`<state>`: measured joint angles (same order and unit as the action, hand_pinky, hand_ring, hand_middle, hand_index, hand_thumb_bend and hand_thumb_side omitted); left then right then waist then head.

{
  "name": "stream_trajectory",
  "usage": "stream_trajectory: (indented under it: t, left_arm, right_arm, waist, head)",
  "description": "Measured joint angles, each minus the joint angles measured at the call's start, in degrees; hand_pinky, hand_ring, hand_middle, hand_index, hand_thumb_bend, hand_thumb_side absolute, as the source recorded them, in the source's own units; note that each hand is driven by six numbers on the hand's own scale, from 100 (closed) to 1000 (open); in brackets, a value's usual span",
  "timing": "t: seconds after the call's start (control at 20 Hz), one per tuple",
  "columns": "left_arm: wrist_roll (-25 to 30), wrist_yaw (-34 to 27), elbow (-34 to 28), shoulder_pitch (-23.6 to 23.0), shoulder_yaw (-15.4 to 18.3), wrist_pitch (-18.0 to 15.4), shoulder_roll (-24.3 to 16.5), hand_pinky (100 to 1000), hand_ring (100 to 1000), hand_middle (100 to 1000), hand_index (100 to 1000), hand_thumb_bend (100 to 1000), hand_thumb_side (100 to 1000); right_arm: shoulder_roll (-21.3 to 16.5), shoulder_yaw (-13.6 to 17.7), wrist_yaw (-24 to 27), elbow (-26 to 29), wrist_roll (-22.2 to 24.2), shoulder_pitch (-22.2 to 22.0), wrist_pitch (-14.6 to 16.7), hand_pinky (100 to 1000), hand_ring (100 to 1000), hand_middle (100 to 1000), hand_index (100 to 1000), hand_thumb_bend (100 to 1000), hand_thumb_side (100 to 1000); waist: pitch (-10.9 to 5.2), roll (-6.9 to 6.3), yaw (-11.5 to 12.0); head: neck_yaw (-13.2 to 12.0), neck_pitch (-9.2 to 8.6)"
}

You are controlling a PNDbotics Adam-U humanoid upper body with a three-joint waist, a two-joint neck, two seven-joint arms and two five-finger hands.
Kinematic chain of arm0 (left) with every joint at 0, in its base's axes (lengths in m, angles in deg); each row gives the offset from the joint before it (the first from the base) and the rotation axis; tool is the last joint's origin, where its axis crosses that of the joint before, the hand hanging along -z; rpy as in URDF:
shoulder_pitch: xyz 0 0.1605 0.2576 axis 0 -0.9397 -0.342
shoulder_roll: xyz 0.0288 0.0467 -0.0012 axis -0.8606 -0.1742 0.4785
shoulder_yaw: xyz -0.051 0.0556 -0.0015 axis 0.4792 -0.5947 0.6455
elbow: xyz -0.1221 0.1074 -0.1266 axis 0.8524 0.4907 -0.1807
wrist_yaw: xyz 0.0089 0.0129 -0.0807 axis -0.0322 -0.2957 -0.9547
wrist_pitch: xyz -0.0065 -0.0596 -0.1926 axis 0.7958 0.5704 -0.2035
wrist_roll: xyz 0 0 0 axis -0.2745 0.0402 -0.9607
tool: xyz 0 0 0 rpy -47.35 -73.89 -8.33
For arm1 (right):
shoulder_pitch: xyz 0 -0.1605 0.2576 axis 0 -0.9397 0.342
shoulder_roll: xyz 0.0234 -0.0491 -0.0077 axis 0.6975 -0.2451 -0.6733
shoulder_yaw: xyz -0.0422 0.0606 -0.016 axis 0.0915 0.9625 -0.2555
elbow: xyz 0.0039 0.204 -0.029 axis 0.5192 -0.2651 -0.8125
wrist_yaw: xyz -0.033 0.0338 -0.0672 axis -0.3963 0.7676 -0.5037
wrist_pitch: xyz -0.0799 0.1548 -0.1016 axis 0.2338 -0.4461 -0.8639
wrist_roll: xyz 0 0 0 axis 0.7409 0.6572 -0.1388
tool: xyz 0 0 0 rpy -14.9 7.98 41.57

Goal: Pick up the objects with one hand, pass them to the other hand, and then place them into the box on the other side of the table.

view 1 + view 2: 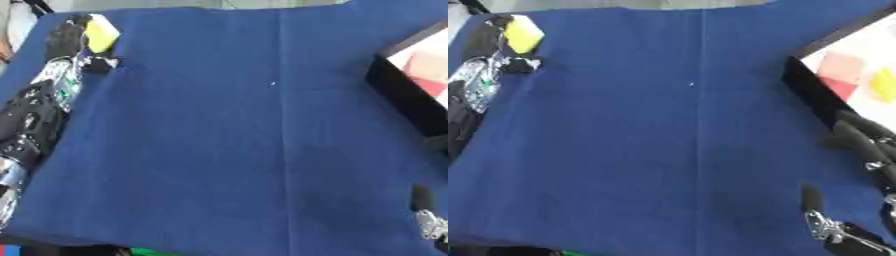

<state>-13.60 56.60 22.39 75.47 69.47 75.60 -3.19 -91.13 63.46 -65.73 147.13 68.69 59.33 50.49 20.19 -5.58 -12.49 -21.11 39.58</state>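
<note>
A yellow block (101, 34) is at the far left corner of the blue cloth, and my left hand (68, 41) has its fingers curled round it. The black and silver left arm runs down the left edge. My right hand (861, 137) shows at the lower right with its fingers straight and relaxed, holding nothing; its thumb (810, 197) stands apart below. The box (814, 94) has a black wall and a white inside and sits at the right edge, just beyond the right hand.
Inside the box lie a pink piece (842, 65), a red piece (839, 88) and a yellow piece (884, 84). A blue cloth (227, 140) with a centre seam covers the table.
</note>
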Motion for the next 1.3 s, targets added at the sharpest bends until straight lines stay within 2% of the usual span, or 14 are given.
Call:
stream_trajectory:
  t: [0.2,0.4,0.6,0.75,1.0,1.3]
  left_arm:
    - [-1.8,0.0,0.0,0.0,0.4,1.9,0.0,734,609,576,755,382,156]
    - [-3.9,-0.8,0.1,0.0,0.4,3.3,0.1,725,593,556,739,376,161]
    - [-4.4,-1.4,0.7,0.0,0.3,3.7,0.1,773,671,642,803,424,169]
    - [-4.4,-1.5,1.1,-0.1,0.3,3.8,0.1,795,701,675,839,463,125]
    - [-7.0,-2.0,1.0,-0.2,0.3,4.0,0.1,799,693,667,837,462,233]
    - [-10.1,-5.3,0.2,-0.6,0.7,3.5,-1.0,801,689,655,831,435,260]
  right_arm:
    - [0.0,0.0,0.1,0.0,0.1,0.0,0.0,912,924,672,1000,100,298]
    - [0.0,0.0,0.1,0.0,0.2,0.0,0.0,912,923,670,1000,100,297]
    - [0.0,0.0,0.1,0.0,0.2,0.0,0.0,911,923,667,1000,100,290]
    - [0.0,0.0,0.1,0.0,0.2,0.0,0.0,911,923,667,1000,100,289]
    - [0.0,0.0,0.1,0.0,0.3,-0.4,0.1,911,922,668,1000,100,267]
    - [-0.1,0.0,0.1,0.0,0.3,-1.0,0.0,911,921,669,1000,100,262]
  waist:
    - [-0.01,0.04,0.2]
    - [-0.01,0.24,0.3]
    - [-0.01,0.34,0.3]
    - [-0.02,0.4,0.4]
    - [-0.46,0.63,0.7]
    - [-1.55,0.35,1.8]
  head:
    - [-0.1,0.0]
    - [-0.3,0.0]
    - [-0.4,-0.01]
    - [-0.5,-0.01]
    - [-1.0,0.08]
    - [-1.7,0.83]
